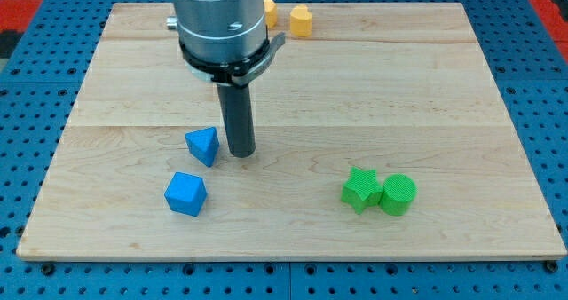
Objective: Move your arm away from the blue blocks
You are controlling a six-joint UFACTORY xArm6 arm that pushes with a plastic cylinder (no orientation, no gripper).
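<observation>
Two blue blocks lie at the board's lower left. A blue triangular block (pixel 203 145) sits just left of my tip (pixel 240 153), nearly touching the rod. A blue cube-like block (pixel 185 193) lies below it, toward the view's bottom left of my tip. The dark rod comes down from the grey arm head (pixel 220 20) at the view's top.
A green star block (pixel 360 189) and a green cylinder (pixel 398 194) touch each other at the lower right. Two yellow blocks (pixel 301 20) sit at the top edge, one (pixel 270 12) partly hidden by the arm head. The wooden board (pixel 399 96) rests on a blue pegboard.
</observation>
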